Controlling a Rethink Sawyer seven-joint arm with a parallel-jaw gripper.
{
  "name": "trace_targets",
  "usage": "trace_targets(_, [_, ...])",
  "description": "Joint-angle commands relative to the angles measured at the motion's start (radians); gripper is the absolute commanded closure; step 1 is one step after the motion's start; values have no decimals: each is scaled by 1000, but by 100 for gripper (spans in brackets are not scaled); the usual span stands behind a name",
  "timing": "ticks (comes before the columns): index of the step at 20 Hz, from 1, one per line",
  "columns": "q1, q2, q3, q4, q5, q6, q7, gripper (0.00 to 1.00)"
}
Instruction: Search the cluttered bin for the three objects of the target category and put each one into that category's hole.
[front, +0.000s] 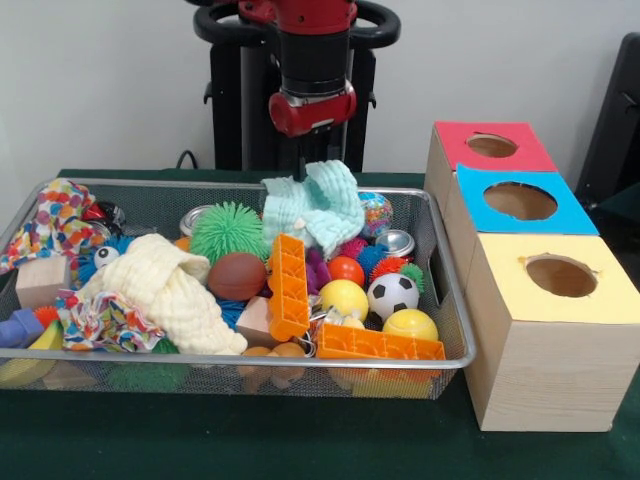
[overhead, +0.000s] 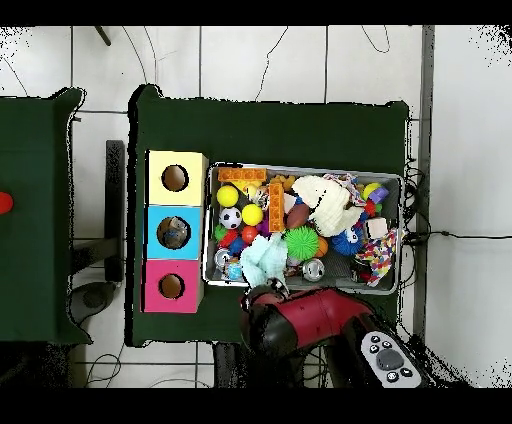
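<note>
Tool (front: 304, 162) low at the back rim of the wire bin (front: 457, 300), right on top of a bunched mint cloth (front: 312, 205). Open or closed: cannot tell. No crinkly clear plastic showing among the toys, maybe buried under cloths. Blue box's hole (front: 520, 201) past the bin's end. Seen from above, grey shiny stuff (overhead: 173, 232) inside it.
</note>
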Motion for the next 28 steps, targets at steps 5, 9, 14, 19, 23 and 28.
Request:
trace_targets(5, [72,6,-135,-174,-38,-21,144,0])
trace_targets(9, [96,-9,-179,-207,-45,-53,142,0])
trace_targets(14, [-19,8,-71,-189,-24,-74,76,0])
trace_targets(19, [-100,41,10,-207,-44,-61,12,0])
trace_targets(23, [-161,55,70,-231,-65,-34,-45,0])
trace_targets(28, [-222,58,150,-253,-92,-6,-94,0])
